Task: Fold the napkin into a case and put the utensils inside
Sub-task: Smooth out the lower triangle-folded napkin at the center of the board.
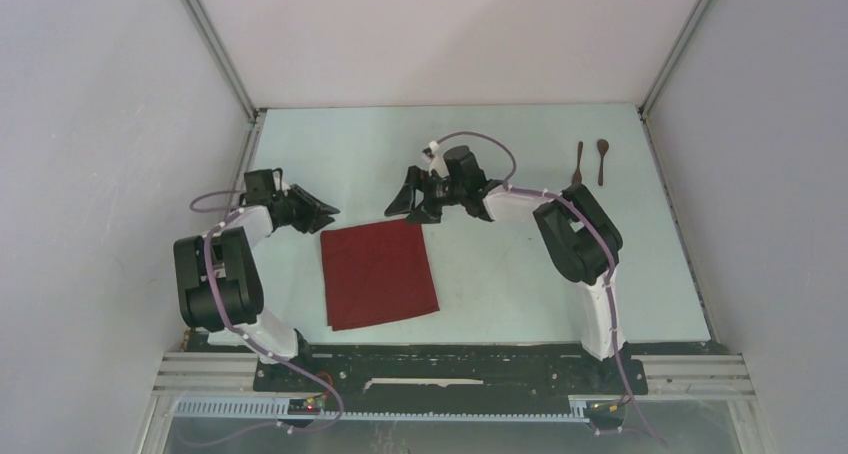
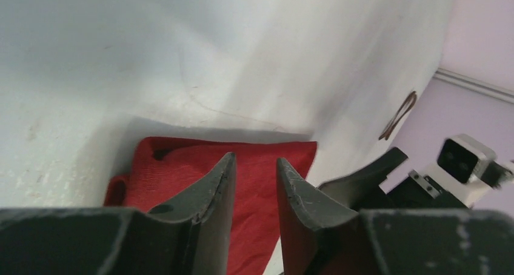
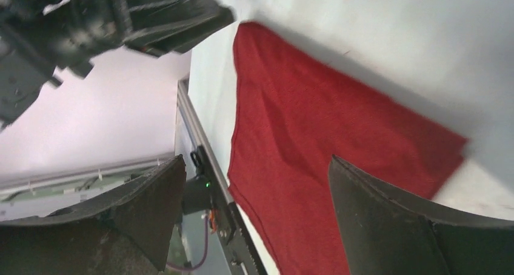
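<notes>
Starting at the left gripper [image 2: 254, 163], its jaws are seen a narrow slit apart with nothing between them, close by the 11 o'clock corner of the napkin [image 1: 378, 272]. The right gripper [image 1: 408, 210] is spread wide and empty, poised by the 1 o'clock corner. The napkin is laid flat on the table [image 1: 500, 274] between the two arms as a dark red oblong. A doubled layer seems to be shown at one edge in the left wrist view, though the number of folds cannot be told.

Trouble is judged likeliest at the pinch. With so slim a gap, only the top layer may be caught, or the cloth may be pushed and bunched rather than gripped. If the two corners are lifted unevenly, the fold is likely to be skewed and the case left crooked.

No case is formed yet, so nothing is held in anything. The fork [image 1: 578, 162] and spoon [image 1: 602, 161] are laid side by side, not touching, at 2 o'clock from the napkin and well apart from it.
</notes>
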You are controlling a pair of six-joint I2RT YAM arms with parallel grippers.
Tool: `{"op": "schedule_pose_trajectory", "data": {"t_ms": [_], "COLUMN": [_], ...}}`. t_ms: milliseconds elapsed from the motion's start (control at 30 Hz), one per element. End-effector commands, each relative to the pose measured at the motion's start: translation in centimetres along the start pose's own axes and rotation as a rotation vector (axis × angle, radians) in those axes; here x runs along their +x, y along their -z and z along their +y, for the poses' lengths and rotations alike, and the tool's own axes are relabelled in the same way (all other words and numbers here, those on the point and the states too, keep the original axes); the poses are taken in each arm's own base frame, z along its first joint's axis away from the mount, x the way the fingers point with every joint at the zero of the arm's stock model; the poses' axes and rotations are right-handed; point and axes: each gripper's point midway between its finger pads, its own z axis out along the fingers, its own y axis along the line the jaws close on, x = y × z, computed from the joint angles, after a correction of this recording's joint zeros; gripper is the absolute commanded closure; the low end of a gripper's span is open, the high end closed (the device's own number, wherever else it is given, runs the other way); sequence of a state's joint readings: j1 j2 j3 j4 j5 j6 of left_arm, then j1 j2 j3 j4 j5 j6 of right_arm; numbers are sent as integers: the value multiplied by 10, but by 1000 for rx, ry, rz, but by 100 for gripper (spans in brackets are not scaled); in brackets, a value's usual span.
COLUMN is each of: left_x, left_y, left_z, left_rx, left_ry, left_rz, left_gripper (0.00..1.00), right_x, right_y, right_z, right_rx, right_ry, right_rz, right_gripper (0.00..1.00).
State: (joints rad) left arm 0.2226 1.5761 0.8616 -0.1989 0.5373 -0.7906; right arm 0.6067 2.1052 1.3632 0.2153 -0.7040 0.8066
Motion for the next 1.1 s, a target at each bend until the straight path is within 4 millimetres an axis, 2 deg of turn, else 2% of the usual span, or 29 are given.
{"op": "schedule_pose_trajectory", "data": {"t_ms": [0,133,200,400,533,633,833,933,1067], "left_x": [12,9,10,2,-1,-7,-19,3,46], "left_y": [-14,-26,-30,-33,-34,-29,5,13,9], "left_z": [28,51,59,65,64,57,12,-4,5], "left_rx": [-35,-83,-103,-118,-123,-119,-77,-36,-31], "left_ry": [90,139,155,163,151,110,-40,-83,-71], "left_rz": [60,59,62,34,30,15,-26,25,110], "left_gripper": [65,66,65,65,63,62,49,41,36], "right_x": [52,98,121,181,204,207,201,199,200], "right_y": [-8,1,9,46,65,74,83,78,67], "right_z": [41,43,37,-10,-27,-12,27,28,18], "right_rx": [-101,-120,-121,-90,-64,-57,-63,-63,-71], "right_ry": [41,53,57,-10,-48,-8,71,77,51], "right_rz": [134,227,262,315,321,323,296,289,294], "right_gripper": [6,6,6,6,6,6,5,5,5]}}
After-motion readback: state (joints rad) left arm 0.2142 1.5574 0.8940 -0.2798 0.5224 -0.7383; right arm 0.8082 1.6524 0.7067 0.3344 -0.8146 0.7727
